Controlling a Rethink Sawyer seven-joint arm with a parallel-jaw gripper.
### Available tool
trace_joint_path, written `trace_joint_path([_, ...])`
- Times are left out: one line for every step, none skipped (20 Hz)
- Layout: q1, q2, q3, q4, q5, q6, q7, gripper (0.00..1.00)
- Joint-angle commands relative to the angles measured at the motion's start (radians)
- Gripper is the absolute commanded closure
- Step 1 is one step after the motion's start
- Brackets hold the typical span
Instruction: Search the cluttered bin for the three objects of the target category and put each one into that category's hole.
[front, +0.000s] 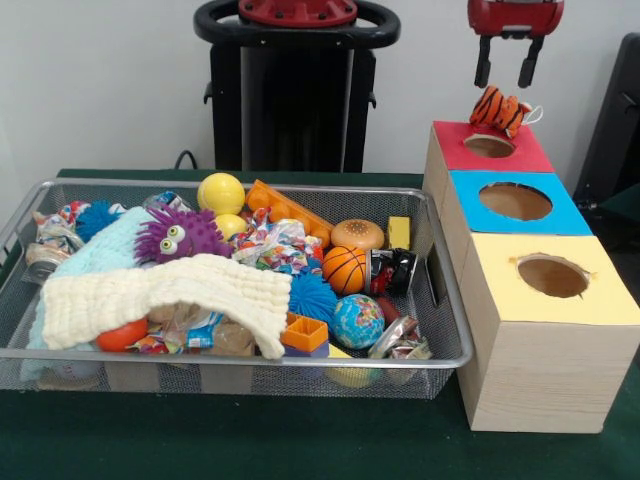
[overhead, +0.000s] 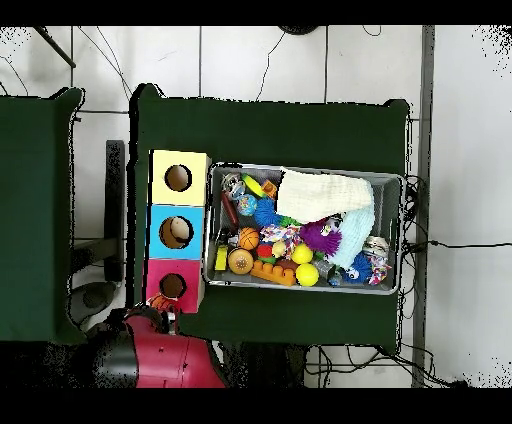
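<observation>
While the pincer (front: 507, 68) hangs with its two dark fingers spread and nothing between them, the small orange-and-black striped tiger toy (front: 500, 110) sits just below it, above the far rim of the red box (front: 455, 145) and its round hole (front: 489, 146); whether the toy is resting on the rim or still dropping I cannot tell. The step in hand looks like the release into the red hole, and doing it well means making sure the toy actually goes through rather than perching on the edge. If it has lodged on the rim, a gentle nudge toward the hole's centre with the fingertips would finish it; pushing outward risks knocking it off the back of the box. The blue box (front: 475, 190) and yellow box (front: 600, 290) stand in line beside it, so any correction should stay over the red one. Afterwards the arm would need to lift clear before crossing to the wire bin (front: 250, 355), where the cream cloth (front: 170, 290) hides much of the clutter on the green worktop (front: 300, 440).
</observation>
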Motion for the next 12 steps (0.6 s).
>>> trace_joint_path([-0.039, 0.003, 0.014, -0.063, 0.054, 0.026, 0.256, 0.0])
trace_joint_path([-0.042, 0.002, 0.018, -0.061, 0.057, 0.023, 0.253, 0.0])
trace_joint_path([-0.04, 0.001, 0.015, -0.064, 0.053, 0.028, 0.25, 0.0])
trace_joint_path([-0.039, 0.0, 0.014, -0.066, 0.053, 0.032, 0.25, 0.0])
trace_joint_path([-0.038, 0.003, 0.013, -0.067, 0.054, 0.031, 0.25, 0.0])
trace_joint_path([-0.037, 0.003, 0.014, -0.065, 0.056, 0.028, 0.251, 0.0])
trace_joint_path([-0.038, 0.004, 0.015, -0.064, 0.057, 0.027, 0.251, 0.0])
trace_joint_path([-0.038, 0.004, 0.015, -0.064, 0.059, 0.027, 0.251, 0.0])
trace_joint_path([-0.039, 0.004, 0.014, -0.066, 0.057, 0.03, 0.249, 0.0])
trace_joint_path([-0.035, 0.004, 0.011, -0.068, 0.057, 0.033, 0.252, 0.0])
trace_joint_path([-0.026, 0.0, 0.004, -0.067, 0.055, 0.036, 0.26, 0.0])
trace_joint_path([-0.021, 0.0, 0.001, -0.068, 0.055, 0.038, 0.264, 0.0])
